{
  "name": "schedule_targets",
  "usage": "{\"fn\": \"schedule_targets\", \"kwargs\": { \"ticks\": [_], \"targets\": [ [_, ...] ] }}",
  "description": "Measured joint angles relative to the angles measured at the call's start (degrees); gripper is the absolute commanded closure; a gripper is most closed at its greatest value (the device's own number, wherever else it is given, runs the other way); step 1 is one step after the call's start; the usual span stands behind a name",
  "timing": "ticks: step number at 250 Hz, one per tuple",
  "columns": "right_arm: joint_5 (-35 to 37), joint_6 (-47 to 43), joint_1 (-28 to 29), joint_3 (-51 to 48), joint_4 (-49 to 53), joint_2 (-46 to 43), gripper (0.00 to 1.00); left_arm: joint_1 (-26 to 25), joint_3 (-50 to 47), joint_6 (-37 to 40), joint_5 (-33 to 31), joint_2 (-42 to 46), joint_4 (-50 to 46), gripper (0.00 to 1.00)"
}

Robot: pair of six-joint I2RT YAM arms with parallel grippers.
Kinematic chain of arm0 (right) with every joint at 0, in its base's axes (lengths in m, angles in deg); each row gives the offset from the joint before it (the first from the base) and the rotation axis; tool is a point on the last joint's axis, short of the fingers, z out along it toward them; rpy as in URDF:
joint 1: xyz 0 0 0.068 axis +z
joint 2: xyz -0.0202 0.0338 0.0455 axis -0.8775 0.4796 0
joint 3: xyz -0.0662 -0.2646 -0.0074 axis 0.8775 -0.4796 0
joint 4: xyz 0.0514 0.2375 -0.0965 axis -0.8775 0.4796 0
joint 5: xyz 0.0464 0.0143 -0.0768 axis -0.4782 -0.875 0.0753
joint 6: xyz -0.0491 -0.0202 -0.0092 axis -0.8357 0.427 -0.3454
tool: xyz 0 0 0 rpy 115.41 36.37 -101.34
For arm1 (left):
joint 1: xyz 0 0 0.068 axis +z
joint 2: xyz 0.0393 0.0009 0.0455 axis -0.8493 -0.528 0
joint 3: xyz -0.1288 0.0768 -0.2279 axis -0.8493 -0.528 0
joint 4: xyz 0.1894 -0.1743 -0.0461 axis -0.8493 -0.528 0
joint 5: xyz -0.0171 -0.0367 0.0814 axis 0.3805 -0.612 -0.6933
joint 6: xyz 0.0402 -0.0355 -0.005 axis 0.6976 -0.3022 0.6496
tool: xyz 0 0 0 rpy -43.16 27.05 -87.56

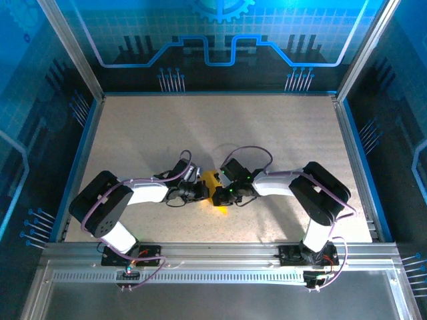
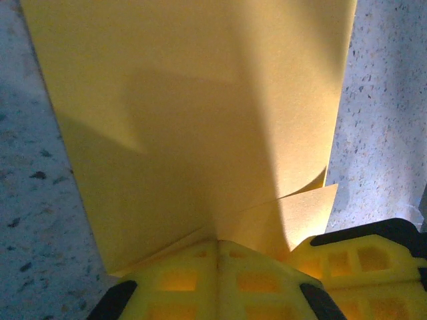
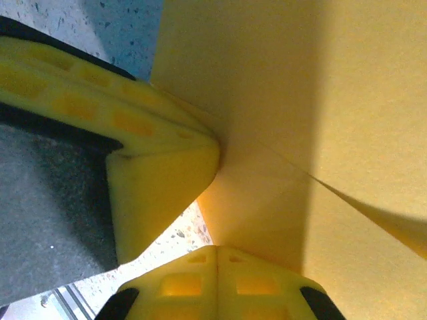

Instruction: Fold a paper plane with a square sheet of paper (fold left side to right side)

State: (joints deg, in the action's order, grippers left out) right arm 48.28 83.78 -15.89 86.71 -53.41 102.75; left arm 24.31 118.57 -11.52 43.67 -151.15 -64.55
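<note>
The square sheet of paper (image 1: 213, 180) is yellow-orange, partly folded, and sits between my two grippers at the table's near middle. In the left wrist view the paper (image 2: 193, 120) spreads away from my left gripper (image 2: 218, 243), whose fingers are shut, with two layers meeting at their tips. In the right wrist view my right gripper (image 3: 217, 250) is shut on the near edge of the paper (image 3: 320, 100). The left gripper's yellow fingers (image 3: 160, 167) touch the sheet from the left there. From above, the left gripper (image 1: 200, 192) and right gripper (image 1: 224, 195) almost meet.
The speckled beige table (image 1: 220, 127) stretches back behind the arms. Aluminium rails (image 1: 200, 250) border its near edge and blue-lit walls (image 1: 220, 40) enclose it. A yellow finger of the right gripper (image 2: 363, 257) shows at the lower right of the left wrist view.
</note>
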Motion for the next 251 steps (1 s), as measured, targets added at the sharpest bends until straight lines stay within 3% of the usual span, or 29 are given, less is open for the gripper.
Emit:
{"fn": "schedule_targets", "kwargs": {
  "ticks": [93, 251],
  "targets": [
    [0.0, -0.2, 0.0, -0.5, -0.5, 0.1, 1.00, -0.1, 0.4, 0.0, -0.7, -0.1, -0.7, 1.00],
    [-0.7, -1.0, 0.0, -8.7, 3.6, -8.2, 1.00, -0.2, 0.6, -1.6, -1.2, -0.1, -1.1, 1.00]
  ]
}}
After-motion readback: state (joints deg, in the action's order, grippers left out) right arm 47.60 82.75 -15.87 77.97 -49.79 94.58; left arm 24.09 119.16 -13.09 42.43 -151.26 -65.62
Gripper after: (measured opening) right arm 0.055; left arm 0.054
